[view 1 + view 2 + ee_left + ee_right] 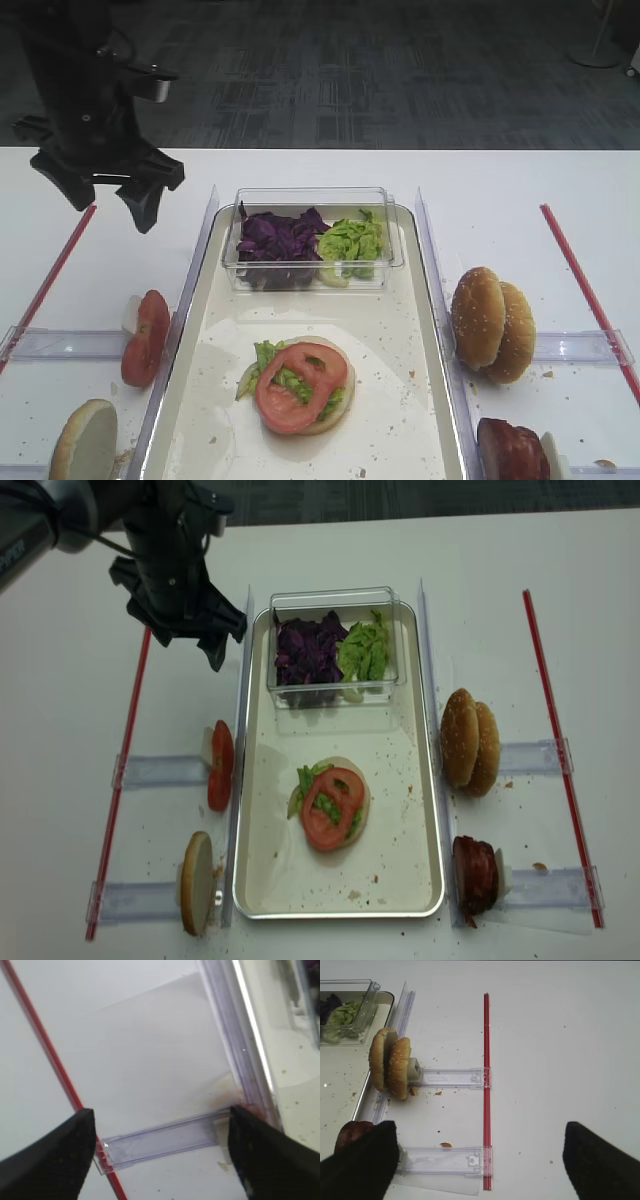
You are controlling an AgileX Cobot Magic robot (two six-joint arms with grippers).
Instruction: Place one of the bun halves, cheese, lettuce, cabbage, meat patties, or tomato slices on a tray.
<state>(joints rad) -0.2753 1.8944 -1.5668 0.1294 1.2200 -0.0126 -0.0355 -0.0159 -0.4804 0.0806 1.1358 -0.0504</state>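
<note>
The left gripper (183, 638) hangs above the white table (60, 740), just left of the tray (425, 780) near its far corner, its fingers spread wide with nothing between them. The right gripper (477, 1160) shows only two dark finger tips, well apart, over the table right of the tray. On the tray floor, nearer than the clear tub (333, 645), a tomato slice (333, 808) lies on lettuce (305, 778) and what seems a bun half (352, 825), well away from the left gripper.
</note>
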